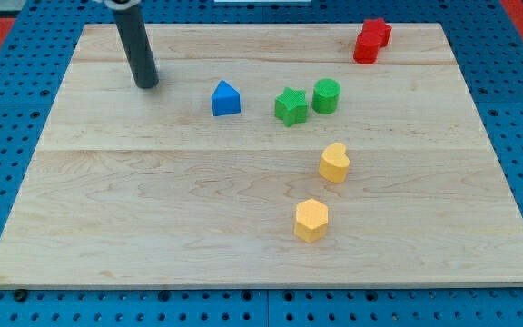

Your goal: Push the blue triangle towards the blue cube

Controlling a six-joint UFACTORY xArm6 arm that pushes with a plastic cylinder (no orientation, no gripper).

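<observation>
Blue triangle [226, 98] sits on the wooden board [152, 200] in its upper half, a little toward the view's left of the middle. It is a small solid block with a peaked top and a squarish lower body, its faces a plain bright blue, standing flat on the wood with nothing touching it. No blue cube shows anywhere on the board.

My tip [147, 84] rests at the board's surface toward the view's left of the blue triangle and slightly nearer the view's top, near it but clearly apart, with bare wood between them. The dark rod rises from there toward the view's top edge, leaning a bit to the view's left. It has no jaws, so there is nothing to open or close and nothing held.

To the view's right of the triangle stands a green star [291, 106], and just beside that a green cylinder [326, 95]; the two look close enough to touch, though I cannot tell for certain. Lower down lies a yellow heart-like block [334, 163], and below it, nearer the view's bottom, a yellow hexagon [311, 220]. Near the board's top right corner sit red blocks [370, 40], apparently two pressed together, shapes hard to make out.
</observation>
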